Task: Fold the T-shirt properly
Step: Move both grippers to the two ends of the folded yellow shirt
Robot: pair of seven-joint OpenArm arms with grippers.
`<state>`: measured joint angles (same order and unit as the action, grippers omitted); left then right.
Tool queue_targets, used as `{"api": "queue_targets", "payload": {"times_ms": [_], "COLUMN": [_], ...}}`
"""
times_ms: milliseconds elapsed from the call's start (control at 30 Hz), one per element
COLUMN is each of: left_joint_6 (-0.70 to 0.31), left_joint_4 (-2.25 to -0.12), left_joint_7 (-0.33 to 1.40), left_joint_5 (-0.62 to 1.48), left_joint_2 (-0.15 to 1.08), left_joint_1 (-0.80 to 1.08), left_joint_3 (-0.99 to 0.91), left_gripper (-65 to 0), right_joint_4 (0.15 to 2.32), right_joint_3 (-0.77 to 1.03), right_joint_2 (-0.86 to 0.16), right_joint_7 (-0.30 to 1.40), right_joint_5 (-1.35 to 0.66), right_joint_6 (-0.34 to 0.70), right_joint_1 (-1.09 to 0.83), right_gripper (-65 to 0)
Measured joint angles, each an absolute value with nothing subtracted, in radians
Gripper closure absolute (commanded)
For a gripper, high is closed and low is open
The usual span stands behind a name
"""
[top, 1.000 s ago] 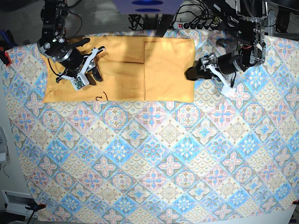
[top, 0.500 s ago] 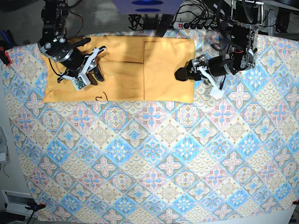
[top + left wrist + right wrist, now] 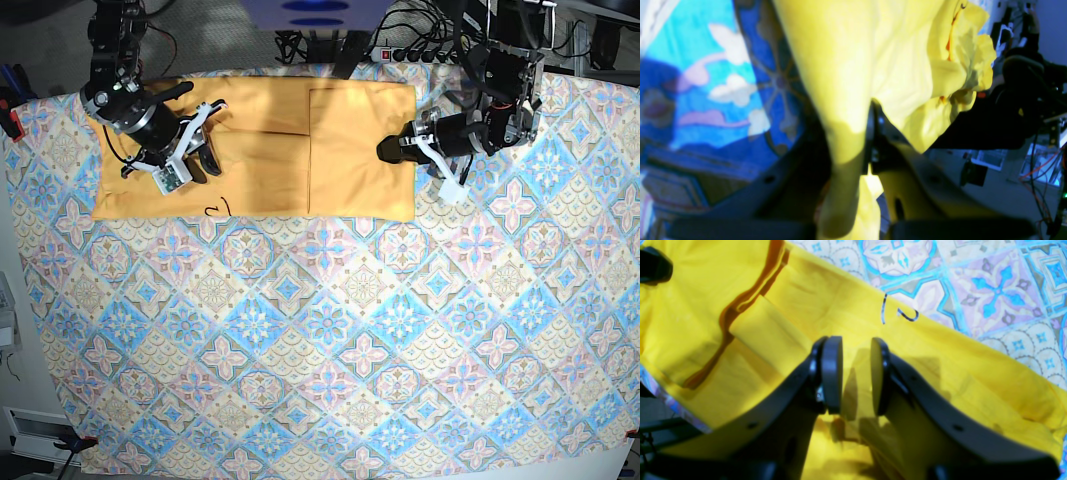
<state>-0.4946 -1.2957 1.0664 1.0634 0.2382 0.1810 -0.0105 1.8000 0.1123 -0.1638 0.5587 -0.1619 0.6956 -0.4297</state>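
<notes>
Mid-fold: left gripper pinched shut on the T-shirt edge nearest the tablecloth, right gripper part-open, empty above it; next, carrying that edge across.

Tile-patterned tablecloth, power strip

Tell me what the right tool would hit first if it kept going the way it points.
Probably the yellow shirt itself: the right tool angles down at the cloth just ahead of its tips, though the depth is hard to judge.
</notes>
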Motion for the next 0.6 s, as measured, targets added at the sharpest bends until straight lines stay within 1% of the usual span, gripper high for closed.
{"api": "queue_targets", "payload": {"times_ms": [133,333,467,600], "left_joint_6": [-0.495,-0.495,-0.495,-0.498], "left_joint_4": [-1.296,-1.298,-1.309,-1.312], "left_joint_7": [1.068,1.074,1.080,1.077], "left_joint_5": [1.064,1.074,1.075,1.076], "left_joint_2": [0.238,0.247,0.302,0.343], "left_joint_1": [0.184,0.210,0.239,0.248], "left_joint_3": [-0.024,-0.118,-0.141,-0.144], "left_gripper": [0.0,0.0,0.0,0.0], "right_joint_4": [1.800,1.800,1.801,1.801], "right_joint_3": [0.135,0.220,0.266,0.269], "right_joint_2": [-0.162,-0.164,-0.165,-0.167], "right_joint_7": [0.559,0.559,0.556,0.567], "right_joint_5": [-0.164,-0.165,-0.163,-0.162], "right_joint_6": [0.698,0.696,0.696,0.696], "right_joint_1": [-0.432,-0.435,-0.456,-0.456], "right_gripper": [-14.6,-14.8,-15.0,-15.2]}}
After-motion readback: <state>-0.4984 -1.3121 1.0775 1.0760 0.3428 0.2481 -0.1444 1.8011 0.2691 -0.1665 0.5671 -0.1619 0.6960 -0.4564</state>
